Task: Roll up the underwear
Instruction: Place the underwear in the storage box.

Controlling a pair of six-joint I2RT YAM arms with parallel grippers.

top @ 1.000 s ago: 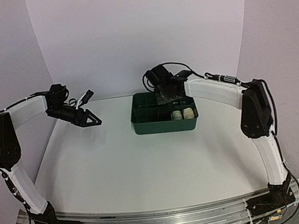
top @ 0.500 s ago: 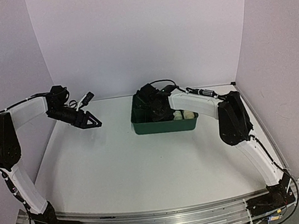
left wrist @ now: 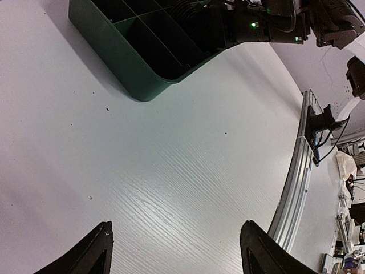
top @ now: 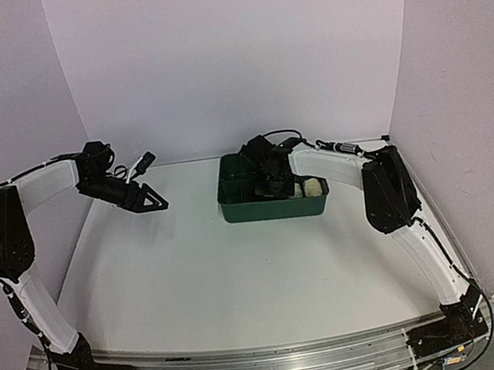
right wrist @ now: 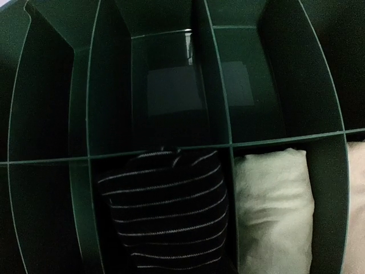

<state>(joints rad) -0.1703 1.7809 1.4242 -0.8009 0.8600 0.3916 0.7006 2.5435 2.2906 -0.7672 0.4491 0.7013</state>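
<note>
- Left gripper (left wrist: 177, 240)?
- Spread wide, over table (left wrist: 171, 142). Right gripper (top: 276, 183) above green tray (top: 269, 208) (jaws: can't tell).
- Underwear?
- Black striped roll (right wrist: 168, 211) and cream roll (right wrist: 274, 205), in neighbouring tray compartments.

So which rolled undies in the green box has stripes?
The black roll, with thin white stripes across it. It sits right beside the plain cream roll, which has no stripes.

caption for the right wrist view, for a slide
Inside the green divided tray: a black striped roll beside a cream roll, in neighbouring compartments.
</note>
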